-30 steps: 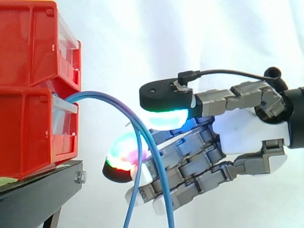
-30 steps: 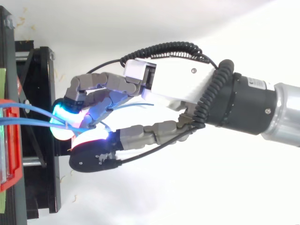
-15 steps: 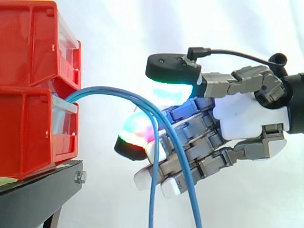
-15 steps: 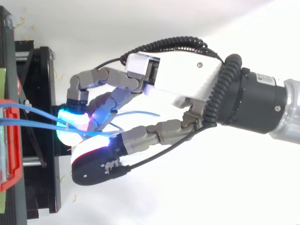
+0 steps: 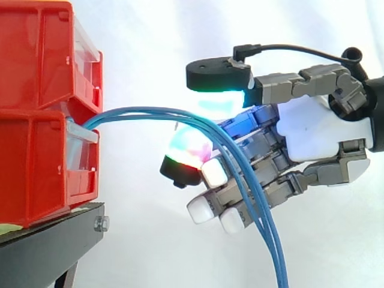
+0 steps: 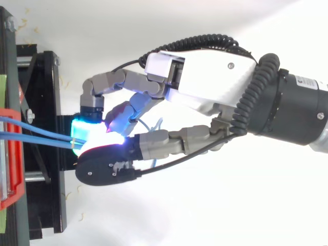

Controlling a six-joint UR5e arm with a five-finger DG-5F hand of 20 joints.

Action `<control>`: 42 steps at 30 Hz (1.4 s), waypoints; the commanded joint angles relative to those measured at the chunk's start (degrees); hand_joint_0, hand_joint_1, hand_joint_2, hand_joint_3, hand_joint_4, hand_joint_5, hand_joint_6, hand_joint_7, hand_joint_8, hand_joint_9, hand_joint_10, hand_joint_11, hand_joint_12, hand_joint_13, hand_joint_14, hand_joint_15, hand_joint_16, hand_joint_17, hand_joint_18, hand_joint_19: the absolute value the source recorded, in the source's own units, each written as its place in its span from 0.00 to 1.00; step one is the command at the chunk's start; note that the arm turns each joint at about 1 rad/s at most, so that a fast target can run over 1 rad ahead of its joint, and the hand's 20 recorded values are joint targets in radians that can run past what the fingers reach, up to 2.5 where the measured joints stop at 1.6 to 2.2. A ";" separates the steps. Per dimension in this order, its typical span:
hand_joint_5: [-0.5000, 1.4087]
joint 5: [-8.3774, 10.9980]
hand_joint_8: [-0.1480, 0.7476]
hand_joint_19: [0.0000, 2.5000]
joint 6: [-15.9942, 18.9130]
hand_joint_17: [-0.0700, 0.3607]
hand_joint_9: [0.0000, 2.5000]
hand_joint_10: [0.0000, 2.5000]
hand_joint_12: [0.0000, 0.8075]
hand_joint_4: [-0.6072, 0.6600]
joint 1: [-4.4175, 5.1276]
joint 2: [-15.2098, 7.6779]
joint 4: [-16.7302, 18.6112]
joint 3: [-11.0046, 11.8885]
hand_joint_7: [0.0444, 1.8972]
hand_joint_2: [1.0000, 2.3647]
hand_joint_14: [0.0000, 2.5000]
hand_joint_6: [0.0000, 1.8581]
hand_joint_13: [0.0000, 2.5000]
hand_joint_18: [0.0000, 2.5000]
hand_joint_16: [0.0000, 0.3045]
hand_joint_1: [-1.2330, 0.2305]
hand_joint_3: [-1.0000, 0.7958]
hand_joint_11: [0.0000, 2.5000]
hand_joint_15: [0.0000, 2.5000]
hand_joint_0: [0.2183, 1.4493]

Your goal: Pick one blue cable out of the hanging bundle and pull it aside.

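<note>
Within the curled hand (image 5: pixel 312 135), blue cables (image 5: pixel 150 111)

From where I stand, the robot hand (image 5: pixel 312 135) reaches in from 3 o'clock with its white palm side-on. The thumb (image 5: pixel 219 75) stretches flat toward 9 o'clock above the rest, its pad glowing green underneath. The fingers (image 5: pixel 252 180) below are curled, slanting toward 8 o'clock. One fingertip (image 5: pixel 186 157) glows red and green, and the lower tips are white. Seen from above, the black wrist (image 6: pixel 297 110) leaves at 3 o'clock, and thumb and a cyan fingertip (image 6: pixel 84 128) close on the blue cables (image 6: pixel 46 136).
</note>
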 commanded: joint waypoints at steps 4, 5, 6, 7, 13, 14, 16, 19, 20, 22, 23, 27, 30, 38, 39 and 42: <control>0.21 0.09 0.52 0.19 -0.08 0.45 0.33 0.00 0.53 0.68 -0.02 1.00 -0.21 0.00 0.78 0.02 0.01 0.48 0.28 0.27 0.18 0.29 0.57 0.16 0.18 0.29; 0.20 0.09 0.51 0.19 -0.08 0.44 0.33 0.00 0.52 0.67 -0.02 1.08 -0.29 0.00 0.78 0.02 0.01 0.48 0.28 0.27 0.17 0.28 0.57 0.16 0.17 0.30; 0.20 0.17 0.51 0.19 -0.08 0.44 0.33 0.00 0.52 0.66 -0.02 1.17 -0.29 0.00 0.80 0.02 0.01 0.48 0.28 0.27 0.17 0.27 0.57 0.16 0.17 0.31; 0.20 0.17 0.51 0.19 -0.08 0.44 0.32 0.00 0.51 0.64 -0.11 1.35 -0.47 0.09 0.79 0.02 0.01 0.49 0.28 0.27 0.17 0.26 0.57 0.16 0.17 0.32; 0.20 0.17 0.49 0.18 0.01 0.44 0.32 0.00 0.51 0.54 -0.11 1.70 -1.08 0.09 0.82 0.02 0.01 0.49 0.28 0.28 0.17 0.25 0.56 0.15 0.16 0.37; 0.20 0.17 0.48 0.18 0.01 0.44 0.33 0.00 0.51 0.53 -0.02 1.79 -1.08 0.00 0.82 0.02 0.01 0.49 0.28 0.28 0.17 0.24 0.56 0.15 0.16 0.37; 0.20 0.17 0.48 0.18 0.01 0.44 0.33 0.00 0.51 0.50 -0.11 1.70 -1.08 0.00 0.82 0.02 0.01 0.49 0.28 0.29 0.17 0.24 0.54 0.15 0.16 0.40; 0.20 0.17 0.47 0.19 0.01 0.43 0.33 0.00 0.50 0.47 -0.11 1.70 -1.08 0.00 0.83 0.02 0.01 0.50 0.29 0.28 0.17 0.23 0.50 0.15 0.16 0.43; 0.20 0.17 0.46 0.19 0.01 0.43 0.34 0.00 0.49 0.46 -0.11 1.79 -1.08 0.09 0.84 0.02 0.01 0.50 0.29 0.28 0.17 0.22 0.46 0.14 0.16 0.46; 0.20 0.17 0.46 0.19 0.10 0.42 0.34 0.00 0.49 0.44 -0.11 1.79 -1.08 0.00 0.83 0.01 0.01 0.50 0.29 0.28 0.16 0.22 0.44 0.15 0.16 0.47; 0.20 0.17 0.45 0.20 0.19 0.42 0.35 0.00 0.49 0.41 -0.11 1.79 -1.08 0.00 0.83 0.01 0.01 0.50 0.30 0.28 0.16 0.21 0.42 0.15 0.16 0.48; 0.20 0.17 0.44 0.20 0.63 0.41 0.36 0.00 0.48 0.38 -0.11 1.79 -1.35 0.00 0.82 0.01 0.01 0.50 0.30 0.29 0.16 0.21 0.37 0.15 0.16 0.51; 0.20 0.17 0.44 0.19 0.98 0.41 0.36 0.01 0.48 0.37 -0.11 1.79 -1.44 0.00 0.81 0.01 0.01 0.50 0.30 0.29 0.16 0.20 0.34 0.14 0.16 0.51; 0.21 0.17 0.46 0.18 2.03 0.42 0.35 0.01 0.49 0.51 -0.29 1.70 -1.96 0.00 0.71 0.00 0.01 0.49 0.29 0.30 0.16 0.21 0.28 0.15 0.16 0.37; 0.21 0.17 0.47 0.18 2.12 0.42 0.35 0.00 0.49 0.54 -0.37 1.70 -1.96 0.00 0.70 0.00 0.01 0.48 0.29 0.29 0.16 0.23 0.28 0.16 0.16 0.33; 0.21 0.17 0.48 0.19 2.21 0.43 0.35 0.00 0.51 0.55 -0.37 1.70 -2.05 0.00 0.67 0.00 0.01 0.48 0.29 0.29 0.17 0.27 0.28 0.15 0.16 0.27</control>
